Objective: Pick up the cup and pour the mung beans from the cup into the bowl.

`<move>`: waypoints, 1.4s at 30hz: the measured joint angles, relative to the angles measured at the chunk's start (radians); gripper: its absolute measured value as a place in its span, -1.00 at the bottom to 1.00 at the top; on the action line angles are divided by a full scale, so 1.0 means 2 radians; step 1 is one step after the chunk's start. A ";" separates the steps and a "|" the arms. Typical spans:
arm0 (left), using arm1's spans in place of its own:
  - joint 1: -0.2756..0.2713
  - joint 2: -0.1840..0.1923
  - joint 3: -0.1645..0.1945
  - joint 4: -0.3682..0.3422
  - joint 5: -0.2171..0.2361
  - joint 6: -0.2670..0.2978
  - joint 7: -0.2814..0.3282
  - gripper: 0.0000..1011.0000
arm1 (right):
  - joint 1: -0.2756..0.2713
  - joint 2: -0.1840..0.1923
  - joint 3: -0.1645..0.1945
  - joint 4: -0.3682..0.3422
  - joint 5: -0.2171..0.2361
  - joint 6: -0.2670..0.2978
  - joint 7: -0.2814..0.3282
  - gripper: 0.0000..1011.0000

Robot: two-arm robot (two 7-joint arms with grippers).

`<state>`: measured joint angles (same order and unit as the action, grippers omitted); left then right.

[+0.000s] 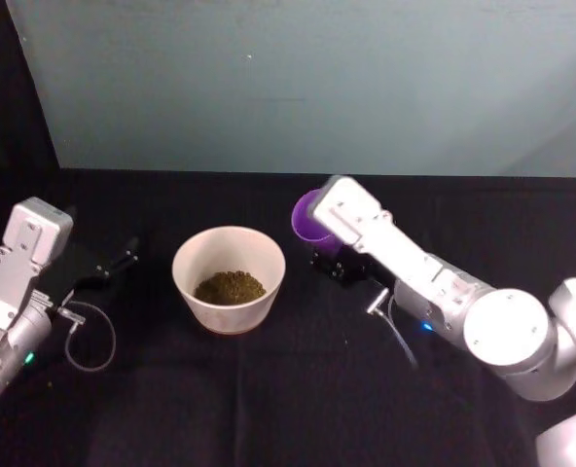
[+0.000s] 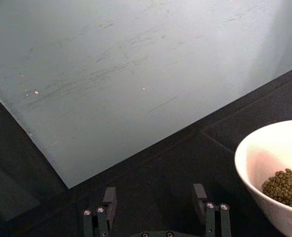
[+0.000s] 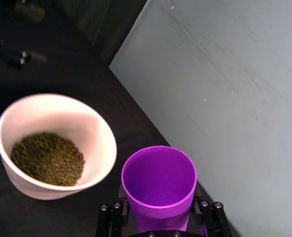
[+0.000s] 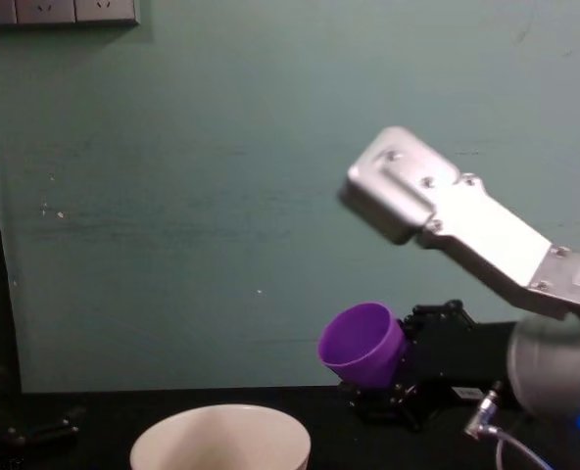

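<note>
Both fingers of my right hand (image 3: pixel 161 217) clasp the cup (image 3: pixel 159 181), lifted off the worktop (image 1: pixel 298 389) and tipped toward the bowl (image 1: pixel 229 277) beside it. Right wrist view shows the cup's inside bare and mung beans (image 3: pixel 47 158) heaped in the bowl, which the chest view hides, so I judge the pour done; next, set the cup down upright. Left hand (image 2: pixel 156 210) rests spread and empty near the worktop's left edge.

Place: looks like a robot test lab, honestly
Giveaways: black cloth-covered table (image 1: pixel 288 409), plain pale teal wall (image 1: pixel 317 78), white wall sockets (image 4: pixel 55 10) upper left of chest view
</note>
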<state>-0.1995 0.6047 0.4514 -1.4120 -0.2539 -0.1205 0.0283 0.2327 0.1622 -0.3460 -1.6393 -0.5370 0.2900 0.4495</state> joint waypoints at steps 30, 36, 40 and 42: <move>0.000 0.000 0.000 0.000 0.000 0.000 0.000 1.00 | 0.004 -0.043 0.088 0.141 0.226 -0.093 0.017 0.44; 0.000 0.000 0.000 0.000 0.000 0.000 0.000 1.00 | 0.019 -0.041 0.083 0.176 0.248 -0.120 0.034 0.44; 0.000 0.000 0.000 0.000 0.000 0.000 0.000 1.00 | 0.020 -0.040 0.080 0.183 0.254 -0.122 0.034 0.44; 0.000 0.000 0.000 0.000 0.000 0.000 0.000 1.00 | 0.017 -0.039 0.079 0.184 0.257 -0.120 0.030 0.44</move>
<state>-0.1995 0.6047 0.4513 -1.4120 -0.2539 -0.1205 0.0283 0.2676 0.0851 -0.1880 -1.2715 -0.0232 0.0506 0.5088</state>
